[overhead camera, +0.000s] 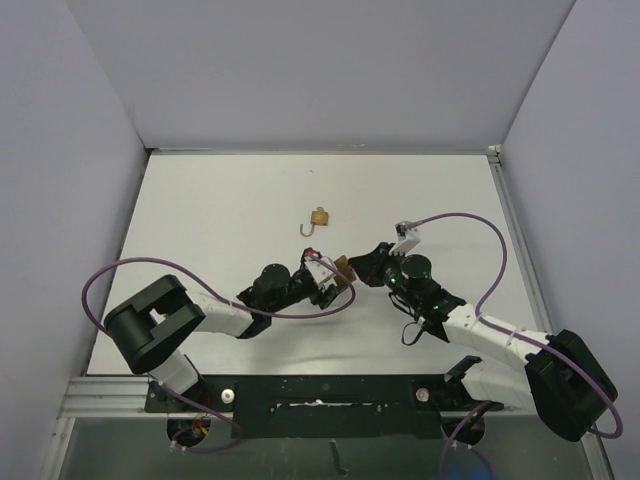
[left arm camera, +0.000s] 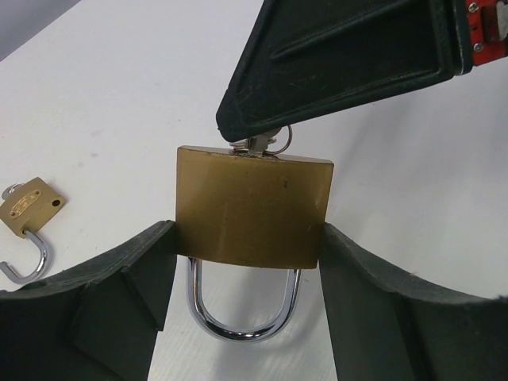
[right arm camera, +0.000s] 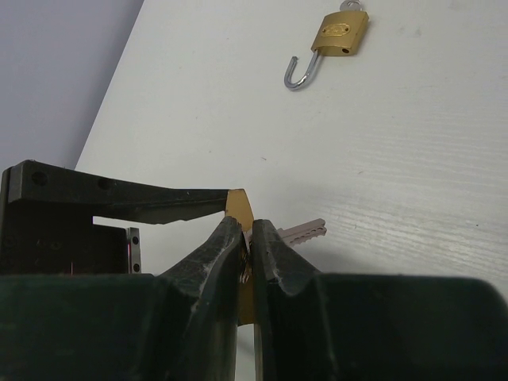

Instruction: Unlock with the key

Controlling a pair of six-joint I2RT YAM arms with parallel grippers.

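My left gripper is shut on a brass padlock, gripping its body by both sides. The padlock's steel shackle looks closed and points toward the left wrist camera. My right gripper meets the padlock's far end and is shut on the key at the keyhole. In the right wrist view the fingers pinch the key head and ring against the brass padlock. A second key on the ring sticks out to the right.
A second, smaller brass padlock lies on the white table beyond the grippers, with its shackle open. It also shows in the left wrist view and the right wrist view. Grey walls enclose the table.
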